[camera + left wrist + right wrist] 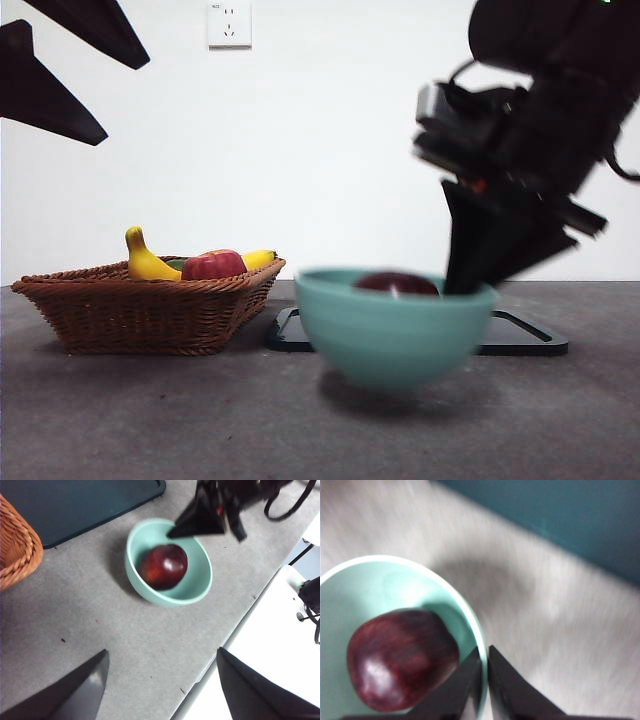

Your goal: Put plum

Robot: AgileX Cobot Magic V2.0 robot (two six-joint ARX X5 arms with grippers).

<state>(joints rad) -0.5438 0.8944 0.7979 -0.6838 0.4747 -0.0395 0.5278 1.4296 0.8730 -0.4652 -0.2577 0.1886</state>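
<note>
The plum (395,283), dark maroon and glossy, lies inside a mint-green bowl (385,330). It also shows in the left wrist view (164,566) and the right wrist view (402,657). My right gripper (484,665) is shut on the bowl's rim (479,630), with one jaw inside and one outside. In the front view it (465,285) comes down at the bowl's right side. The bowl looks blurred and seems slightly above the table. My left gripper (162,652) is open and empty, high above the table (127,100).
A wicker basket (150,310) with a banana (145,262) and a red apple (213,265) stands at the left. A black tray (520,335) lies behind the bowl. The table's edge runs close by the bowl in the left wrist view (235,630).
</note>
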